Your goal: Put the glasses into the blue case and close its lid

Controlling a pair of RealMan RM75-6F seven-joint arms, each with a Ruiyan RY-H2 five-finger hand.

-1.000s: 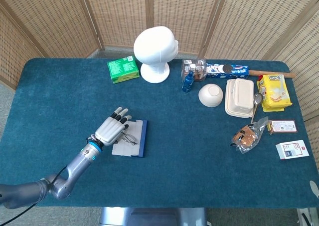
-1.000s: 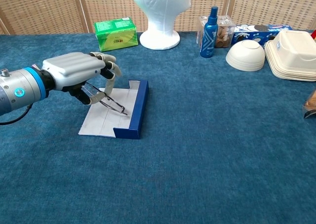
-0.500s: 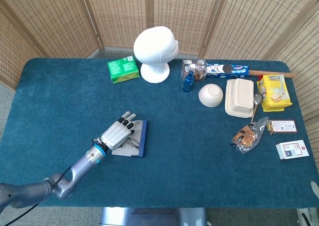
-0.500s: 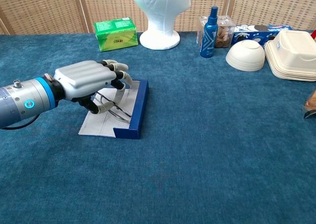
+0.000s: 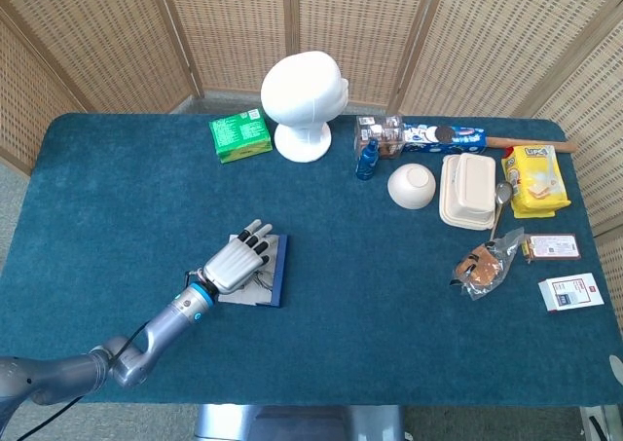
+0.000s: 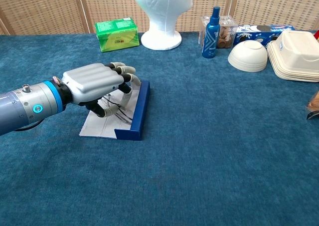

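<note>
Glasses now lower, under left hand, inside blue case.

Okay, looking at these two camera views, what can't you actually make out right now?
- Glasses: mostly covered by the left hand in both views; whether they lie flat in the blue case or are still held is unclear.
- Right hand: only a fingertip shows, at the head view's right edge.
- Small boxes at the table's right: print too small in the head view.
</note>
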